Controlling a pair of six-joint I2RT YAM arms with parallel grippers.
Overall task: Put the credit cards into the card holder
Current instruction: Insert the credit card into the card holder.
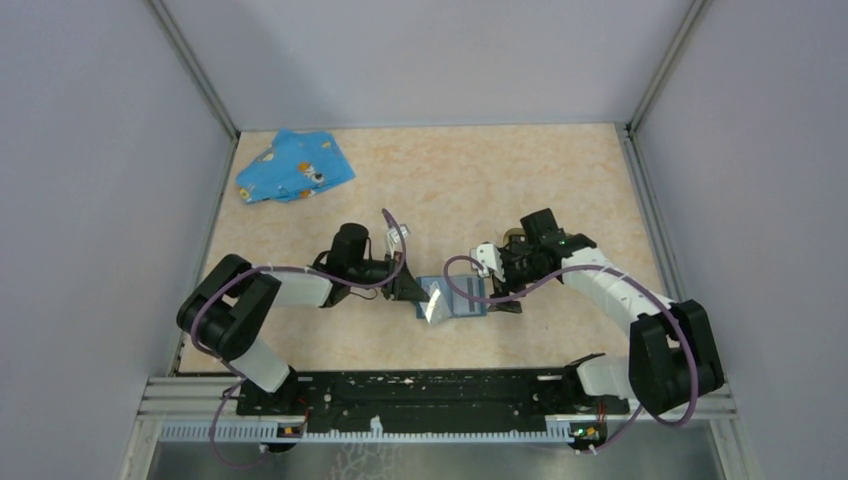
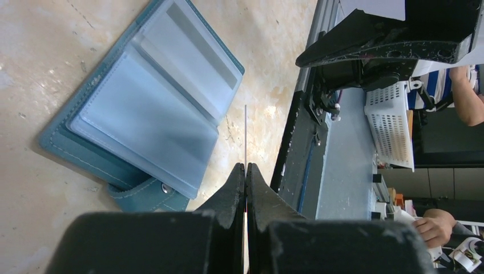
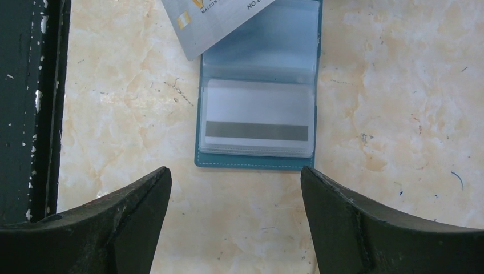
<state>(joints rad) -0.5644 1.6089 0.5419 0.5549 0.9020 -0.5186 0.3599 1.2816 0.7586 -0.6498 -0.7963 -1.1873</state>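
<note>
My left gripper (image 2: 246,178), just left of the open blue card holder (image 3: 258,68) on the counter (image 3: 399,114), pinches a silver credit card (image 3: 220,23) whose corner overlaps the holder's top sleeve. I judge insertion is in hand; next the card's edge needs squaring to the sleeve mouth. My right gripper (image 3: 235,172) hangs spread over the holder's near edge.

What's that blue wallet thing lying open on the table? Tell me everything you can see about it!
It's a card holder, lying open and flat on the marbled table. Its teal cover looks like leather, with pale stitching and a strap carrying a metal snap. Inside are clear plastic sleeves; one holds a white card with a grey stripe. A silver card overlaps one corner; whether it touches is unclear.
</note>
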